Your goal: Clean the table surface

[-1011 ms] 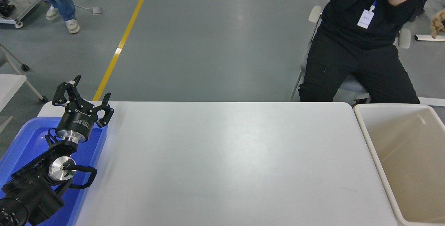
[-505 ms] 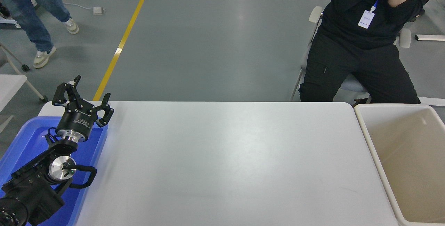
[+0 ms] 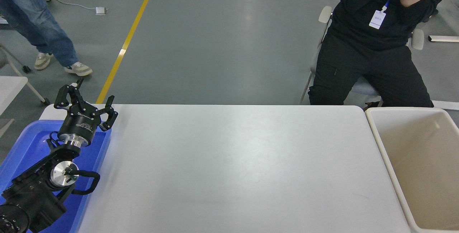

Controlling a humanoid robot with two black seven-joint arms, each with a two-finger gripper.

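Your left gripper (image 3: 86, 101) hangs spread wide, holding nothing, over the blue tray (image 3: 21, 143); sweep the table surface (image 3: 236, 168) evenly, edge to edge.

We see the table surface (image 3: 236, 168) as open passage from side to side. At its left edge the left gripper (image 3: 86, 98), fingers spread, hangs over the blue tray (image 3: 25, 143); the beige bin (image 3: 380, 143) walls the right edge.
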